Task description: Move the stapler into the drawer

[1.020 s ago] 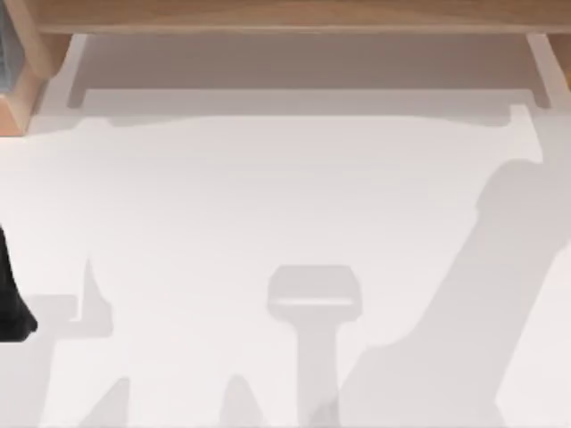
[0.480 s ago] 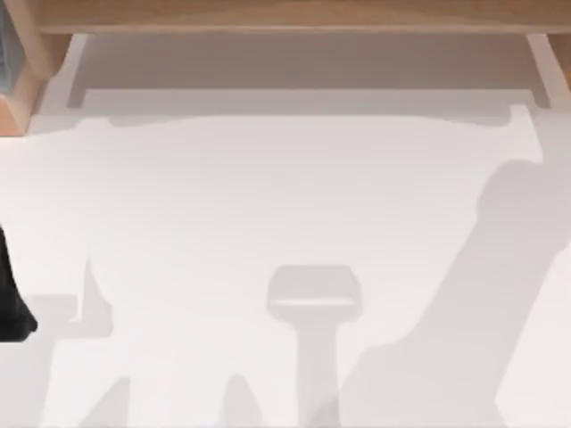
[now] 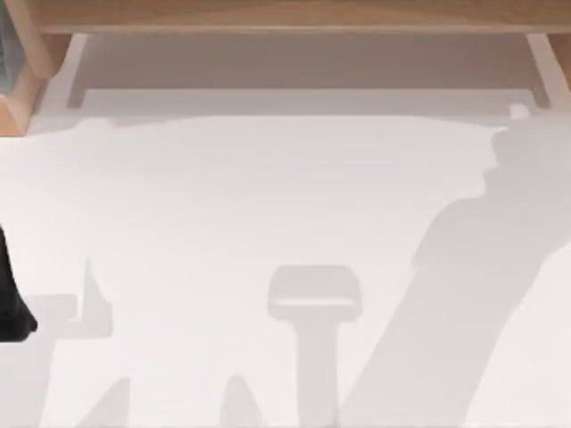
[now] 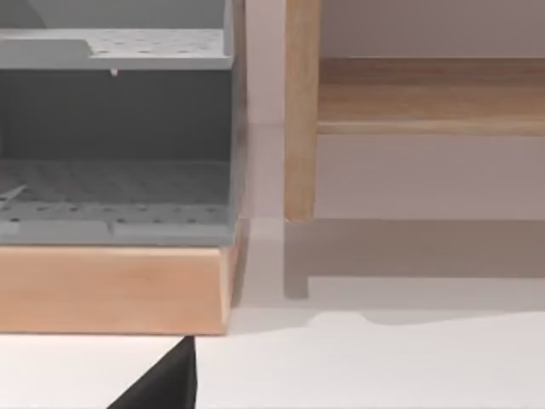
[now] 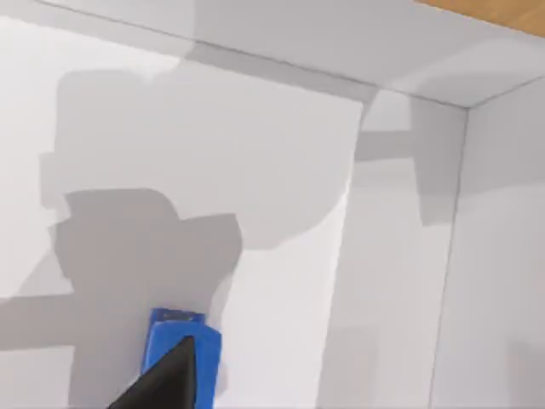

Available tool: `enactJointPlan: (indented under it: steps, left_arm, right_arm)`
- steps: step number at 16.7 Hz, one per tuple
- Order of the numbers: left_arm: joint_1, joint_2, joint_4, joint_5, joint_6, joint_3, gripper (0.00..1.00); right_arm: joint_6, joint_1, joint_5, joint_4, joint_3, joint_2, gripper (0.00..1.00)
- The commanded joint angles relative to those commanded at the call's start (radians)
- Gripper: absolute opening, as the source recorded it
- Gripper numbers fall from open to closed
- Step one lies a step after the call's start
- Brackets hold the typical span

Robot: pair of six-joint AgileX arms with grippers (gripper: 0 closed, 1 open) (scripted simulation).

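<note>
— Top view first: what is lying on the table [image 3: 223, 205]?

— Bare white surface and shadows. At twelve o'clock a wooden frame is standing, its shadow showing on the white surface. At nine o'clock the left arm [image 3: 11, 299] is sitting as a dark shape at the table's edge. A broad arm-shaped shadow is running from five o'clock up toward two o'clock, reaching the right end of the frame's shadow.

— And where is the stapler [image 5: 180, 349] sitting?

— The right wrist view is showing it, bright blue, right at the right gripper [image 5: 170, 379]. One dark fingertip [image 5: 166, 383] is lying across its near end, so the fingers appear to be clamping it. Behind it white panels are meeting in a corner, and the gripper's shadow is falling on the panel beneath the stapler.

— Is the stapler touching that panel?

— I cannot tell.

— What is the left gripper [image 4: 166, 388] doing?

— It is pointing at a grey perforated shelf [image 4: 111, 187] on a wooden base, beside an upright wooden post [image 4: 301, 111]. Whether its grip is open or closed, I cannot tell.
</note>
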Motion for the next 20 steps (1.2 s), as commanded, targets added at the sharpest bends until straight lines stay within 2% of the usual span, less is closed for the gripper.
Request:
enactJointPlan:
  steps: [3,7,13,17,20]
  left_arm:
    - [0.0,0.0,0.0,0.0,0.0,0.0,1.0]
    - [0.0,0.0,0.0,0.0,0.0,0.0,1.0]
    - [0.0,0.0,0.0,0.0,0.0,0.0,1.0]
    - [0.0,0.0,0.0,0.0,0.0,0.0,1.0]
    - [0.0,0.0,0.0,0.0,0.0,0.0,1.0]
  right_arm:
    - [-0.152,-0.097,-0.019,0.287,-0.135,-0.089,1.0]
    - [-0.379,-0.257,-0.059,0.788,-0.405,-0.158,1.0]
    - [-0.708,-0.462,-0.202,1.607,-0.898,-0.18,1.0]
    - [-0.851,-0.474,-0.355,2.051,-1.225,-0.165,1.0]
    - [-0.91,-0.419,-0.481,2.281,-1.427,-0.166,1.0]
